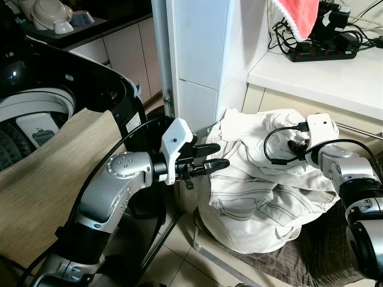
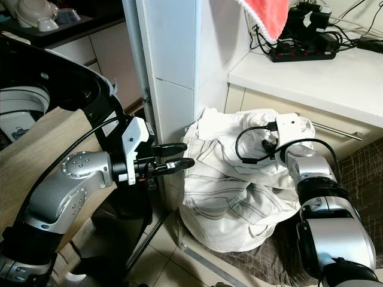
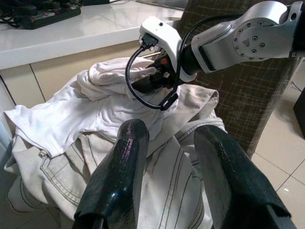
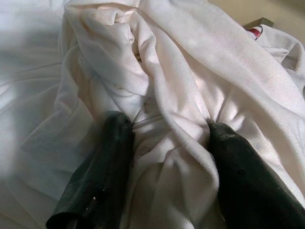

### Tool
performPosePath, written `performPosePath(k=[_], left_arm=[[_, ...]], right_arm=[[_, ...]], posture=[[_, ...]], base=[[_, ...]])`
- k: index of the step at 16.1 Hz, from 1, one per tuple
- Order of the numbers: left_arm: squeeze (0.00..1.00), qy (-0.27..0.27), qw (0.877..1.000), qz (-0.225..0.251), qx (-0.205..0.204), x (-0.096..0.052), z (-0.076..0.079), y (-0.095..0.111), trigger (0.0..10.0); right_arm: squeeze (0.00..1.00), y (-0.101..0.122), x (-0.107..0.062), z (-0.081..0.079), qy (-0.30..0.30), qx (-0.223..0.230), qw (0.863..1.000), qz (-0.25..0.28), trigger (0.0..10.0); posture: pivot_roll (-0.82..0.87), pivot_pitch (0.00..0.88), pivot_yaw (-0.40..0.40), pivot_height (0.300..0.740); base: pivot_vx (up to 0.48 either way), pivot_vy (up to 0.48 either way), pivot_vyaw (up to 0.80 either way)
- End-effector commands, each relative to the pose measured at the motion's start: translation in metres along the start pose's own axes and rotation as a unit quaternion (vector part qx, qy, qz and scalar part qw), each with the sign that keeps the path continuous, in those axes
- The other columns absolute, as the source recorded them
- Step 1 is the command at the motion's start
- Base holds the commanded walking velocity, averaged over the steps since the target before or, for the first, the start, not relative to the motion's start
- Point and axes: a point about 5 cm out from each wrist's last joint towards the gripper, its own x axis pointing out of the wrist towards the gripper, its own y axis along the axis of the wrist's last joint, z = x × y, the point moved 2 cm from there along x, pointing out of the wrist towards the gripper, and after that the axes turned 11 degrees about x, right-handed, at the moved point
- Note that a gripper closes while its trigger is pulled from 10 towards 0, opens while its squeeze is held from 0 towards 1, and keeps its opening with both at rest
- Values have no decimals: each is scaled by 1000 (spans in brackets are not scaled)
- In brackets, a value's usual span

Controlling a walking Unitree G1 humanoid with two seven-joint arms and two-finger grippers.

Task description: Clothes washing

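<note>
the left tool (image 1: 216,155) hovers released just beside the white clothes pile (image 1: 269,179). the right tool (image 4: 167,143) sits spread, fingers pressed into a white fold, not yet clenched. pickup is under way; next, pinch and lift toward the washer (image 1: 36,119).

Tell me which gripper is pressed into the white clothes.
The right gripper: its open fingers straddle a fold of the white clothes atop the heap. The left gripper, also open, hangs in the air just beside the heap.
</note>
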Motion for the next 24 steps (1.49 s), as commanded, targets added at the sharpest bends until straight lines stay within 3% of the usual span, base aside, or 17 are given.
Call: performPosePath(k=[1,11,14,15,17,19,21,22,23,24], left_arm=[[0,-4,1000,-1,3,-1,2,2,10000],[0,1,1000,-9,1,-3,-1,1,10000],[0,26,1000,-4,10,-3,-8,5,10000],[0,41,999,2,12,-2,-13,7,10000],[0,92,995,25,30,-1,-27,19,10000],[0,125,988,75,48,3,-38,40,10000],[0,131,983,115,62,8,-42,59,10000],[0,131,981,125,65,9,-42,63,10000],[0,132,979,140,64,13,-42,70,10000],[1000,107,981,157,44,20,-36,75,10000]], right_arm=[[0,-8,2,-4,5,5,1000,-18,0],[0,-1,-1,-2,14,15,1000,-12,0],[0,25,-14,3,32,27,999,31,0],[0,37,-24,1,55,36,996,53,0],[0,76,-65,-8,135,25,982,127,0],[0,108,-107,-21,225,40,957,177,0],[0,123,-135,-30,281,35,937,203,0],[0,127,-141,-32,298,40,930,210,0],[0,131,-155,-39,333,50,915,221,0],[0,135,-169,-46,380,66,893,231,0]], posture=[[-143,0,53,740],[-146,0,53,740],[-147,0,51,740],[-149,0,51,740],[-158,0,57,740],[-168,0,64,740],[-174,0,67,740],[-174,0,67,740],[-174,0,67,740],[-176,0,61,740]], base=[[0,0,0],[0,0,0],[0,0,0],[0,0,0],[0,0,0],[0,0,0],[0,0,0],[0,0,0],[0,0,0],[0,0,0]])
